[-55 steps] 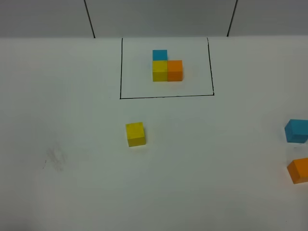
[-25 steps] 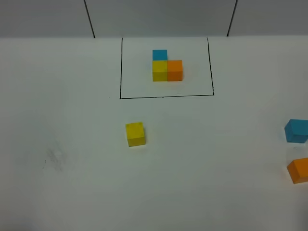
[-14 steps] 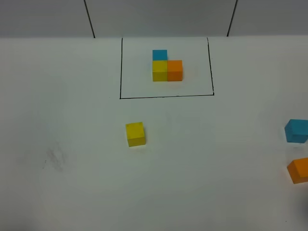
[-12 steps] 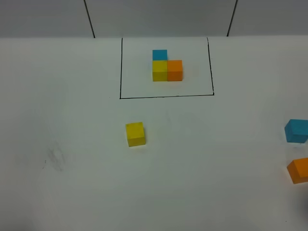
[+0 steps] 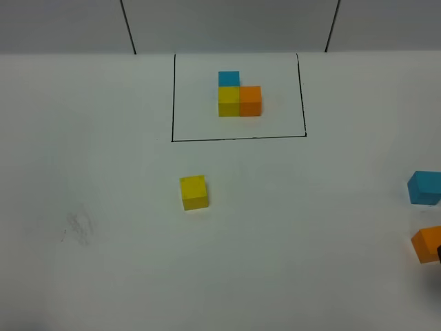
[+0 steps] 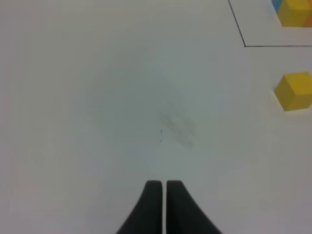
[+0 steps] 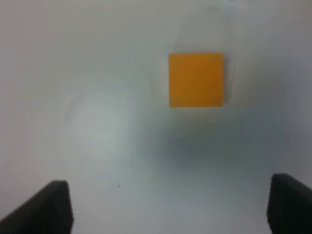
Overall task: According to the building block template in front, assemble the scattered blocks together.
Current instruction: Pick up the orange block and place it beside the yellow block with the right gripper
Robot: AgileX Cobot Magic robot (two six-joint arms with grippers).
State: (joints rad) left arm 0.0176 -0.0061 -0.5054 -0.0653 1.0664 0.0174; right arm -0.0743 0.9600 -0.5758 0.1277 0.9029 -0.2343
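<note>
The building block template (image 5: 239,96) is a blue, yellow and orange L of cubes inside a black drawn rectangle at the back. The scattered blocks lie apart: a yellow cube (image 5: 193,192) in the middle, a light blue cube (image 5: 425,187) and an orange cube (image 5: 427,243) at the right edge. My right gripper (image 7: 168,204) hangs open above the table, with the orange cube (image 7: 196,79) just ahead of its fingers and nothing between them. My left gripper (image 6: 163,185) is shut and empty over bare table, with the yellow cube (image 6: 294,91) off to its side.
The table top (image 5: 310,227) is plain white. A faint grey smudge (image 5: 77,226) marks its left part. Two black lines run up the back wall (image 5: 127,27). A dark sliver of the right arm (image 5: 439,254) shows at the right edge beside the orange cube.
A dark sliver of the right arm has come into the exterior view at the right edge, next to the orange cube. No block has moved.
</note>
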